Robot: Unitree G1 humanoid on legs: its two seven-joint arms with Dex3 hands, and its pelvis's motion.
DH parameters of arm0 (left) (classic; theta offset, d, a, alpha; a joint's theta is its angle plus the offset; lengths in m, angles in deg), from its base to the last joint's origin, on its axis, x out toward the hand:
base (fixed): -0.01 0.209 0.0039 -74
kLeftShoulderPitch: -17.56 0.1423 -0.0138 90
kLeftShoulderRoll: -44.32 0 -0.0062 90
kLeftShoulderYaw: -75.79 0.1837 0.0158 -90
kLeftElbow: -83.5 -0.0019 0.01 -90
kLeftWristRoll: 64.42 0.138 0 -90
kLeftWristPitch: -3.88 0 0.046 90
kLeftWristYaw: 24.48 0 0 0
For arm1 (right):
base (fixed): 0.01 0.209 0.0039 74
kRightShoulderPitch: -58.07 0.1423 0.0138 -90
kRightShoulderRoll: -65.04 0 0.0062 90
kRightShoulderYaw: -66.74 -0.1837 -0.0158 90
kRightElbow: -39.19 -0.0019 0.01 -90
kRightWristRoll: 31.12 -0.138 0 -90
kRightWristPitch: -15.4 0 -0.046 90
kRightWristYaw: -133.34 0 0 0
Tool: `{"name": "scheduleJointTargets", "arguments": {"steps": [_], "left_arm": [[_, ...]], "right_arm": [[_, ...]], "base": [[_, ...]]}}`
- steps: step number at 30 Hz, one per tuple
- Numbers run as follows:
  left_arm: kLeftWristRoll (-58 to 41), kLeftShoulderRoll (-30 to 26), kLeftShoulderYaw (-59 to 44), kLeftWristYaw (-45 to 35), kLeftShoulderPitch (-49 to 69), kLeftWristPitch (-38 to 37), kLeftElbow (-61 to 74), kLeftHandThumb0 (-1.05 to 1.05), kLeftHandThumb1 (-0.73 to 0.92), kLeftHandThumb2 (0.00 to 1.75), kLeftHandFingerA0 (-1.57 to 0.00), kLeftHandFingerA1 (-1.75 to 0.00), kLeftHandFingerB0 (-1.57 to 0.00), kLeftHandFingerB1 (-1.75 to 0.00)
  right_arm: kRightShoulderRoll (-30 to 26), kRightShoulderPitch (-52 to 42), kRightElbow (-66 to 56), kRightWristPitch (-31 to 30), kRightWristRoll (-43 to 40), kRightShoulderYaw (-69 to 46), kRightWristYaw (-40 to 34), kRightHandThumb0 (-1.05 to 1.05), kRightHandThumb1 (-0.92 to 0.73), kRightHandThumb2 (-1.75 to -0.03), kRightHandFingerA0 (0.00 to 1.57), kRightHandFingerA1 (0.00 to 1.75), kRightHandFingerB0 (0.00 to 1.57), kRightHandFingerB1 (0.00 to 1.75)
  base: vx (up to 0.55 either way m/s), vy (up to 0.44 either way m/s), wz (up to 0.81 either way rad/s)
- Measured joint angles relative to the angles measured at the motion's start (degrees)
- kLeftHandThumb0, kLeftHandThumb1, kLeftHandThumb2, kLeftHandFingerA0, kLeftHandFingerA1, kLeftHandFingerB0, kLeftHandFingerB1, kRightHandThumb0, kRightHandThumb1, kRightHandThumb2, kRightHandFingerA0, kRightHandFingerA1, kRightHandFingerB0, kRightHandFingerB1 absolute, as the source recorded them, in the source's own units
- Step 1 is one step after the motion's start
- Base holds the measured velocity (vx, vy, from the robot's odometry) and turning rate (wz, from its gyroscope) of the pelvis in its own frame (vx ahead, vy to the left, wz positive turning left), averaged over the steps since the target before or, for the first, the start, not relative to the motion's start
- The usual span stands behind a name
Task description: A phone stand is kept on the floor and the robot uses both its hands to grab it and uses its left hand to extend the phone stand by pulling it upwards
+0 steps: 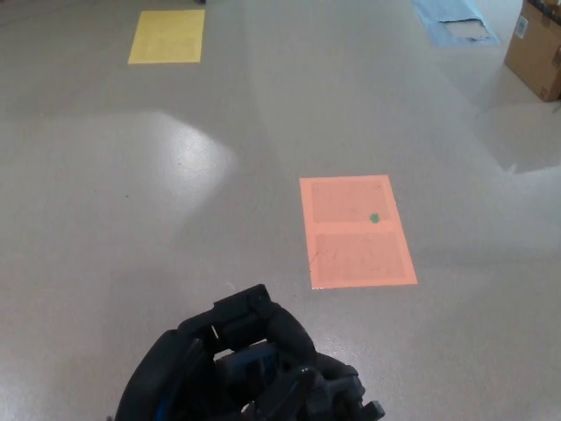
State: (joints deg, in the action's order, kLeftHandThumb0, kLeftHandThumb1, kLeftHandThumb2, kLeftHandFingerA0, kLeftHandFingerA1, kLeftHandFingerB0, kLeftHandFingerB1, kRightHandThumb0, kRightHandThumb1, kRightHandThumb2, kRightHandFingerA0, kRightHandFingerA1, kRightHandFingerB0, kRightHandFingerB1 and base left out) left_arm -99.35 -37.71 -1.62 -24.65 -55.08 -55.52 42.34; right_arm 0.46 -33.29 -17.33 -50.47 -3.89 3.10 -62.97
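Only one black hand, the left, sits bunched at the bottom edge of the head view, and the phone stand cannot be made out clearly; if it is there, it is hidden inside or beneath the cluster of black parts, so where it stands can only be placed at that spot low in the frame. The left hand (206, 364) fills the lower left of the cluster, its thick fingers (250, 311) curled inward and down over a small bluish part at the middle of the mass, though whether they grip anything cannot be told. The right hand (337, 395) is out of view; whether its fingers are closed on something or merely folded cannot be told either. Around the hand lies a glossy grey floor (131, 219) with a bright patch of reflected light on its left side. Just ahead of the hand and to the right lies an orange rectangular mat (355, 254) carrying a small green dot (374, 218). Far up on the left is a yellow mat (167, 37), at the top right a blue sheet (451, 19), and in the upper right corner a cardboard box (536, 48).
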Motion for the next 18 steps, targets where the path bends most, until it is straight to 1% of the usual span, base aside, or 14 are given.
{"name": "scheduleJointTargets", "arguments": {"steps": [1, 2, 3, 4, 5, 6, 7, 10, 11, 14, 15, 18], "left_arm": [[0.0, -0.4, 0.0, -0.1, -0.2, 0.0, 0.1, -0.19, 0.54, 0.58, -1.02, -1.75, -0.75, -1.75], [0.0, -0.5, 0.0, -0.1, -0.3, 0.0, 0.2, -0.24, 0.39, 0.83, -1.32, -1.45, -1.07, -1.35], [0.0, -1.1, 0.1, -0.1, -0.5, 0.0, 0.3, -0.24, 0.39, 0.83, -1.32, -1.45, -1.07, -1.35], [0.0, -1.4, 0.1, -0.2, -0.7, 0.0, 0.4, -0.2, 0.54, 0.58, -1.02, -1.75, -0.75, -1.75], [0.1, -1.7, 0.2, -0.3, -0.8, 0.0, 0.6, -0.2, 0.54, 0.58, -1.02, -1.75, -0.75, -1.75], [0.1, -1.9, 0.2, -0.4, -0.9, 0.0, 0.7, -0.2, 0.54, 0.58, -1.02, -1.75, -0.75, -1.75], [0.1, -2.2, 0.3, -0.5, -1.0, 0.0, 0.7, -0.25, 0.41, 0.82, -1.31, -1.46, -1.05, -1.35], [0.0, -2.9, 0.4, -0.9, -1.4, -0.1, 0.7, -0.25, 0.41, 0.82, -1.31, -1.46, -1.05, -1.35], [0.0, -3.1, 0.4, -1.0, -1.5, -0.1, 0.7, -0.19, 0.56, 0.57, -1.0, -1.75, -0.72, -1.75], [-0.1, -3.4, 0.3, -1.3, -1.8, -0.1, 0.9, -0.19, 0.56, 0.57, -1.0, -1.75, -0.72, -1.75], [-0.2, -3.4, 0.3, -1.3, -1.8, -0.1, 0.9, -0.2, 0.56, 0.57, -1.0, -1.75, -0.72, -1.75], [-0.3, -3.5, 0.6, -1.3, -1.7, -0.1, 1.1, -0.2, 0.56, 0.57, -1.0, -1.75, -0.72, -1.75]], "right_arm": [[0.0, -0.1, 0.2, 0.5, -0.3, -0.3, 0.0, -0.47, -0.79, -0.78, 1.16, 1.75, 1.08, 1.75], [0.0, -0.1, 0.3, 0.7, -0.4, -0.4, 0.0, -0.43, -0.82, -0.75, 1.11, 1.75, 1.03, 1.75], [0.1, -0.2, 0.7, 1.6, -0.7, -0.7, 0.0, -0.43, -0.82, -0.75, 1.11, 1.75, 1.03, 1.75], [0.1, -0.3, 0.9, 2.1, -0.8, -1.0, 0.1, -0.44, -0.85, -0.67, 1.14, 1.75, 1.05, 1.75], [0.1, -0.3, 1.2, 2.6, -0.9, -1.2, 0.1, -0.43, -0.82, -0.76, 1.08, 1.75, 1.02, 1.75], [0.2, -0.4, 1.4, 3.0, -0.9, -1.4, 0.1, -0.43, -0.82, -0.76, 1.08, 1.75, 1.02, 1.75], [0.2, -0.4, 1.7, 3.5, -0.9, -1.7, 0.1, -0.43, -0.83, -0.76, 1.1, 1.75, 1.03, 1.75], [0.3, -0.4, 2.7, 5.1, -1.0, -2.5, 0.0, -0.43, -0.83, -0.76, 1.1, 1.75, 1.03, 1.75], [0.3, -0.4, 2.9, 5.5, -1.0, -2.6, 0.0, -0.37, -0.85, -0.75, 1.09, 1.75, 1.03, 1.75], [0.4, -0.3, 4.0, 7.0, -1.0, -3.2, -0.2, -0.37, -0.85, -0.75, 1.09, 1.75, 1.03, 1.75], [0.4, -0.3, 4.3, 7.4, -1.0, -3.3, -0.3, -0.4, -0.8, -0.78, 1.08, 1.75, 1.03, 1.75], [0.4, -0.3, 4.7, 8.3, -1.0, -3.7, -0.6, -0.4, -0.8, -0.78, 1.08, 1.75, 1.03, 1.75]], "base": [[0.0, 0.0, 0.0], [0.0, 0.0, 0.0], [0.0, 0.0, 0.0], [0.0, 0.0, 0.0], [0.0, 0.0, 0.0], [0.0, 0.0, 0.0], [0.0, 0.0, 0.0], [0.0, 0.0, 0.0], [0.0, 0.0, 0.0], [0.0, 0.0, 0.0], [0.0, 0.0, 0.0], [0.0, 0.0, 0.0]]}}
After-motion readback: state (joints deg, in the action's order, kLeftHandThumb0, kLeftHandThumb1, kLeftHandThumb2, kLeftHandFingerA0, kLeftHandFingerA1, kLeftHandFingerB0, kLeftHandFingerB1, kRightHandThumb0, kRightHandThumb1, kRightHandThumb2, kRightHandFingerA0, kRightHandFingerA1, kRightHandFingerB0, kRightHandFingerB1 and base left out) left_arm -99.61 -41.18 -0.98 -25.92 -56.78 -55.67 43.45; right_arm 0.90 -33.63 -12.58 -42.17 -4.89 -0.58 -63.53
